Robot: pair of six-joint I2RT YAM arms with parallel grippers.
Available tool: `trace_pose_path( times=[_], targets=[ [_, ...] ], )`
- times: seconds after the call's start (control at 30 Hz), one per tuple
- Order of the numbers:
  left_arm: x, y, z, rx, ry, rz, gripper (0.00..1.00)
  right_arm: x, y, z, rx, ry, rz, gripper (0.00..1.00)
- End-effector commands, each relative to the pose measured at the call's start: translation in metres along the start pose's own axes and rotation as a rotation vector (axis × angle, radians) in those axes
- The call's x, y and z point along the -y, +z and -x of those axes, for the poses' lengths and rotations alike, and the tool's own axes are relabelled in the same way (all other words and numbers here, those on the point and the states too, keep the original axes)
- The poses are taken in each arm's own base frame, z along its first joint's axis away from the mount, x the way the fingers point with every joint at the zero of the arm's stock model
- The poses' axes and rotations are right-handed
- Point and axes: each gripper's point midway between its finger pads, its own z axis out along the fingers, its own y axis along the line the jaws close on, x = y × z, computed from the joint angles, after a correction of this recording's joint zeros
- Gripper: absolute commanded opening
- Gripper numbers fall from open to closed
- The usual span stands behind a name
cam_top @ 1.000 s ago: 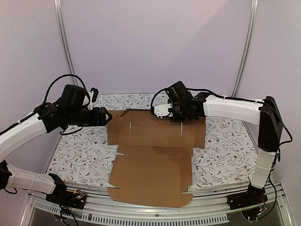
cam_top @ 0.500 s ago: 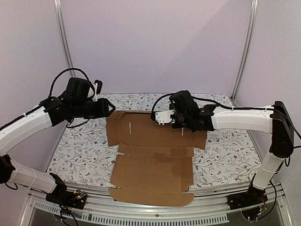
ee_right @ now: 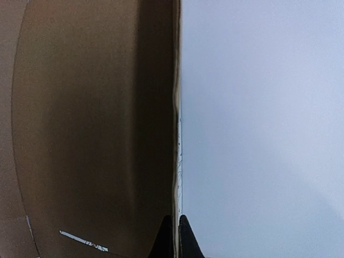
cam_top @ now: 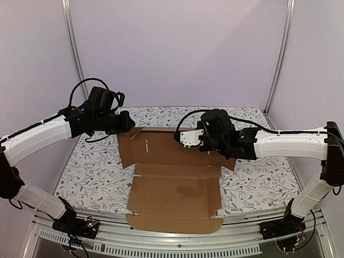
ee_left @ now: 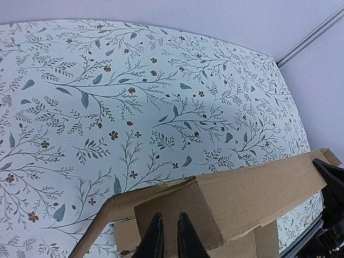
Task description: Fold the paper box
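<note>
Right gripper [ee_right: 175,228] is pinched tight on the thin top edge of a raised back panel of the paper box [cam_top: 174,193]. Left gripper [ee_left: 170,236] has its fingers drawn narrow at the far-left flap, but whether it grips or only touches, I cannot tell. The box lies mostly flat on the flowered table [cam_top: 91,172] between both arms, with its near flap overhanging the front edge.

Matt brown cardboard paper box [cam_top: 174,185] with slightly fibrous cut edges, smooth matt table cover [cam_top: 91,177] printed with leafy sprigs, glossy white plastic arm casings [cam_top: 290,145], matt black plastic left gripper [ee_left: 170,236], dull silver metal rail [cam_top: 161,243]
</note>
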Motion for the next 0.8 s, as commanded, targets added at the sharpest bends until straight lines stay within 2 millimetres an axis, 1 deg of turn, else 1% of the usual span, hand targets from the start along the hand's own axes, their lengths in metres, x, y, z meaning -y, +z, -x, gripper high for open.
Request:
trace_pose_path(
  times=[0.0, 0.03, 0.07, 0.17, 0.3, 0.43, 0.63, 0.77],
  targets=[
    [0.007, 0.008, -0.002, -0.014, -0.007, -0.023, 0.07, 0.011, -0.011, -0.004, -0.007, 0.053, -0.049, 0.0],
    [0.007, 0.01, -0.005, -0.023, -0.009, -0.025, 0.05, 0.011, -0.01, -0.006, -0.014, 0.056, -0.05, 0.0],
    [0.007, 0.012, -0.008, -0.031, -0.012, -0.025, 0.04, 0.016, -0.011, -0.004, -0.01, 0.076, -0.071, 0.0],
    [0.005, 0.014, -0.013, -0.043, -0.021, -0.026, 0.02, 0.015, -0.01, -0.002, -0.007, 0.093, -0.074, 0.0],
    [0.008, 0.018, -0.018, -0.058, -0.032, -0.048, 0.01, 0.015, -0.009, 0.002, 0.001, 0.109, -0.08, 0.0],
    [0.017, 0.027, -0.027, -0.102, -0.049, -0.096, 0.0, 0.015, -0.011, 0.009, 0.022, 0.124, -0.085, 0.0],
    [0.037, 0.034, -0.031, -0.134, -0.095, -0.193, 0.0, 0.016, -0.012, 0.013, 0.028, 0.18, -0.089, 0.0],
    [0.048, 0.035, -0.031, -0.139, -0.128, -0.252, 0.0, 0.011, -0.011, 0.016, 0.034, 0.212, -0.077, 0.0]
  ],
)
